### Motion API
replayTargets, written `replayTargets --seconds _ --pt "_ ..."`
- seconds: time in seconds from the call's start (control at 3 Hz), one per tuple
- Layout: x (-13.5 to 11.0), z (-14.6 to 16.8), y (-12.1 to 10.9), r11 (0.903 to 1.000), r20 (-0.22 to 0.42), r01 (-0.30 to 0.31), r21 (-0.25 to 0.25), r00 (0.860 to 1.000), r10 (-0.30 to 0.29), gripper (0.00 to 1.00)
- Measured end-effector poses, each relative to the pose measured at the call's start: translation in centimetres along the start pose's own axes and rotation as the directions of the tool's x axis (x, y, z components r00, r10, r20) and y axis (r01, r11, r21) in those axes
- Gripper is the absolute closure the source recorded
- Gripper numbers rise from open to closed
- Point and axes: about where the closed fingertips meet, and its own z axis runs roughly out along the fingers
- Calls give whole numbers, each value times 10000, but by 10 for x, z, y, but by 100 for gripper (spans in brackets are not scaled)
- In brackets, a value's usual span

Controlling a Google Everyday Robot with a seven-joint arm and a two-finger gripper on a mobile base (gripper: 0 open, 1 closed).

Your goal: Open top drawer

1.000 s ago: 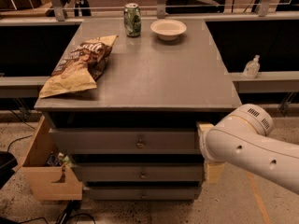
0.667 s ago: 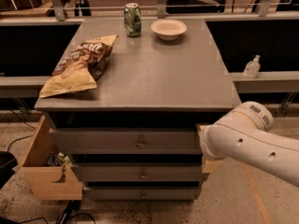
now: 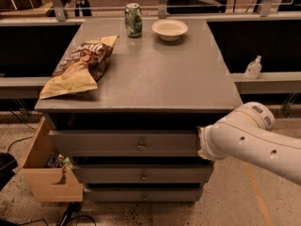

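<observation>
Top drawer sits highest of three grey fronts in the face of the desk, just under the desktop's edge with a dark gap above it; its long axis runs side to side across the view, and its small round knob is at the centre of the panel. Two shorter fronts lie below it, each with a like knob. From this angle I cannot tell whether the top drawer is fully home or drawn out a little.

The end effector is at the tip of the white arm that reaches in from the right; it is level with the top drawer, right at the panel's right-hand end; whether it is released or clenched I cannot tell, since the arm's own bulk hides it, nor can I tell if it touches the panel.

The knob lies well off to the picture's left of the end effector, at about the same height; but the coming move likely calls for a grip at the panel's right-hand end, then a pull straight out toward the camera, square to the long axis.

On the desktop lie a chip bag, a can and a bowl; a pale wooden box juts out at the left side.
</observation>
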Motion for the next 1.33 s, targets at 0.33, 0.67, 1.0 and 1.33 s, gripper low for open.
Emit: replayTargets --seconds 0.33,0.67,1.0,1.33 --pt "0 -4 -2 10000 0 0 0 10000 0 95" --pt "-1 -17 -7 10000 0 1 -1 10000 -1 100" --pt "-2 -19 -4 10000 17 55 -74 10000 -55 100" --pt "-4 -25 12 9991 134 119 -401 9998 -114 100"
